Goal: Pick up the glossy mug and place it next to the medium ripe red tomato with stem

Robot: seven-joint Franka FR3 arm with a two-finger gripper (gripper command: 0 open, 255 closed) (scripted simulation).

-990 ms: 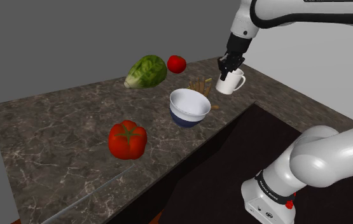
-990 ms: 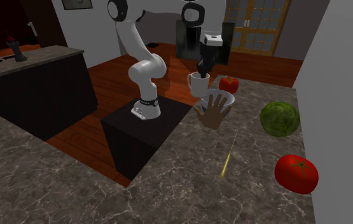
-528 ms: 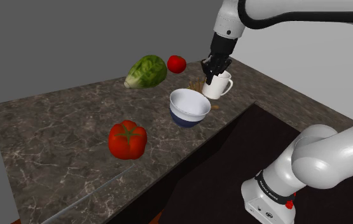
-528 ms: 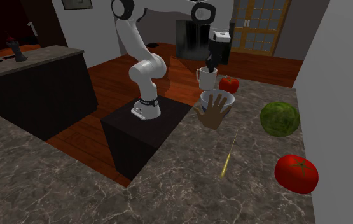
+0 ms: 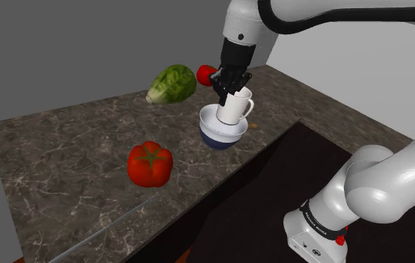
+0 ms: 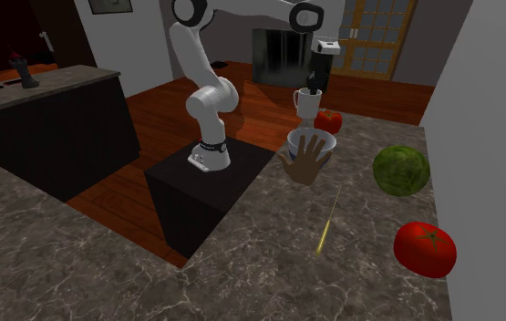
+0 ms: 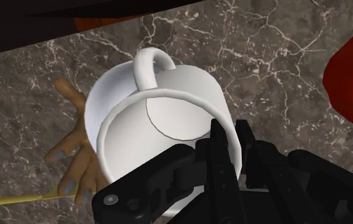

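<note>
My gripper (image 5: 229, 80) is shut on the rim of a glossy white mug (image 5: 235, 109), which hangs tilted just above a white and blue bowl (image 5: 219, 133). In the second exterior view the mug (image 6: 306, 103) hangs under the gripper (image 6: 312, 89), close to the bigger red tomato. In the shoulder view a small tomato (image 5: 205, 72) is partly hidden behind the gripper. The bigger red tomato with a green stem (image 5: 150, 164) lies nearer the counter's front. In the wrist view the gripper (image 7: 231, 145) clasps the wall of the mug (image 7: 175, 118).
A green lettuce (image 5: 172, 84) lies beside the small tomato. A brown hand-shaped thing (image 6: 307, 162) and a thin yellow stick (image 6: 326, 228) lie by the bowl (image 6: 312, 143). The dark marble counter (image 5: 56, 164) ends just past the bowl, with the black stand (image 5: 273, 194) below.
The arm has carried the mug towards the shoulder view's left, from over the counter's edge to above the bowl, closer to the bigger tomato. The grip has stayed shut.
</note>
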